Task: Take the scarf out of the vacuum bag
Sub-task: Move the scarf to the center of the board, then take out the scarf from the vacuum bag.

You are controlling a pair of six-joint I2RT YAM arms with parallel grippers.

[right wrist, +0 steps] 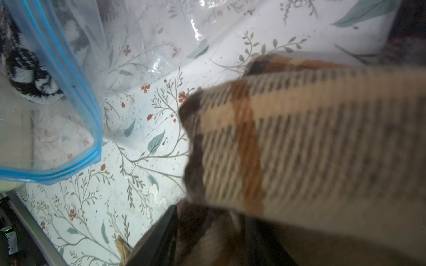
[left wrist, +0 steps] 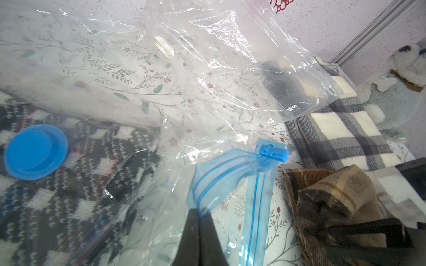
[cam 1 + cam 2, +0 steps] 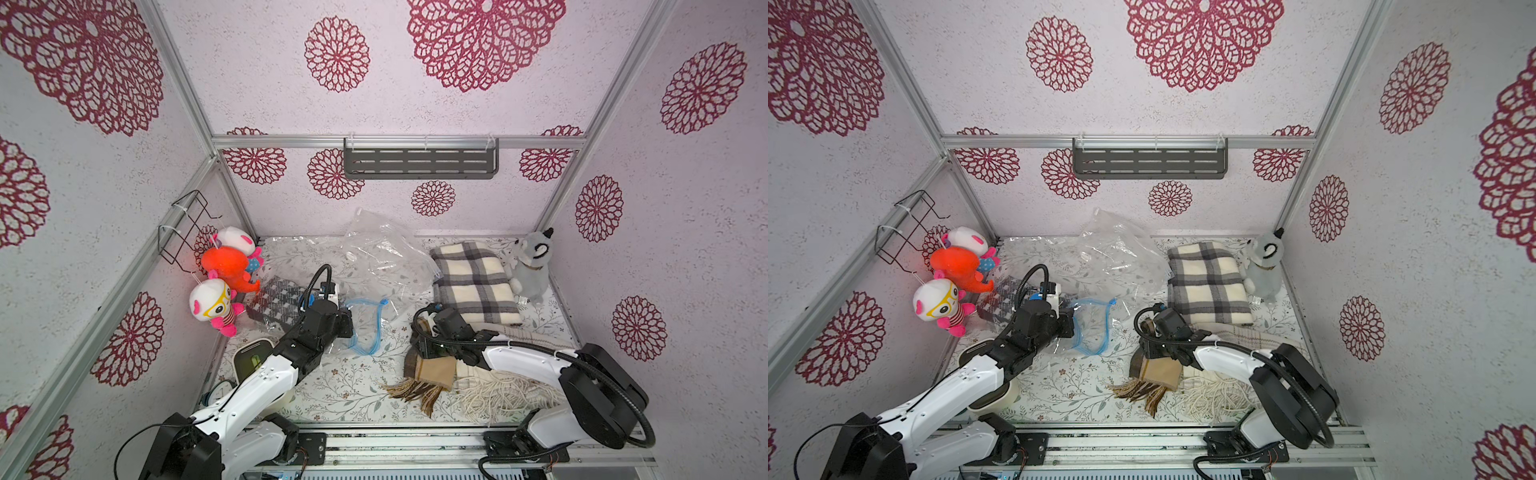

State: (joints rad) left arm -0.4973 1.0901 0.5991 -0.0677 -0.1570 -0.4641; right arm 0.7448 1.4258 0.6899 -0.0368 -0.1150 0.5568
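Blue zip (image 2: 230,165) at the mouth of the bag (image 3: 365,330), and the left gripper (image 2: 198,213) has it pinched, fingers clenched flat on the plastic, the slider (image 2: 273,153) just beyond them. Under the clear film the knit scarf (image 3: 276,301) sits inside the bag, over by the left wall, with the blue valve (image 2: 35,152) above it. Across the table (image 3: 332,386), the right gripper (image 3: 422,345) is down on the brown scarf (image 3: 432,372), fingers opening round a raised fold of it. That scarf is outside the bag, just beside the mouth, fringe trailing toward the front edge. A cream scarf (image 3: 498,390) lies touching it on the right, a checked blanket (image 3: 476,282) sits behind, and a second clear bag (image 3: 382,253) crumples at the back.
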